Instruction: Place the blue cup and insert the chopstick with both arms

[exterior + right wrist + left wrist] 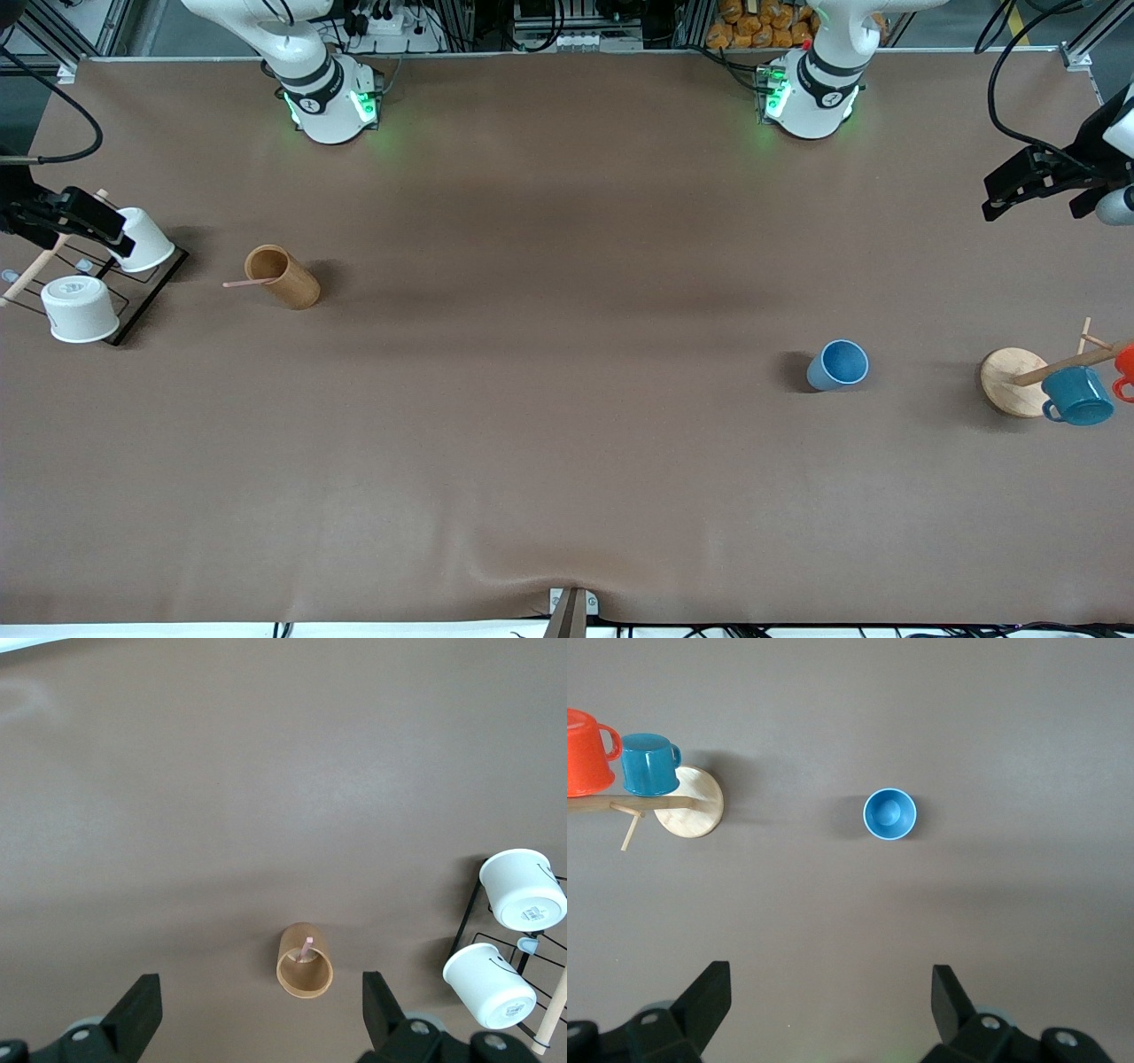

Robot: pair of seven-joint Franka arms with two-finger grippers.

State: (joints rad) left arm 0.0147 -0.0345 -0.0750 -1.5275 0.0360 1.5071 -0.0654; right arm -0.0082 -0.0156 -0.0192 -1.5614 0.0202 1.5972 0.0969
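The blue cup (839, 364) stands upright on the table toward the left arm's end; it also shows in the left wrist view (889, 813). The pink chopstick (248, 283) leans inside a brown wooden cylinder (282, 276) toward the right arm's end; in the right wrist view the chopstick (306, 948) pokes out of that cylinder (305, 972). My left gripper (997, 197) is open and empty, high over the table's edge, apart from the cup (830, 997). My right gripper (106, 226) is open and empty, high over the white cup rack (261, 1005).
A mug tree with a round wooden base (1013, 381) holds a teal mug (1076, 396) and an orange mug (1125, 368) beside the blue cup. A black wire rack (146, 297) with two white cups (80, 308) stands at the right arm's end.
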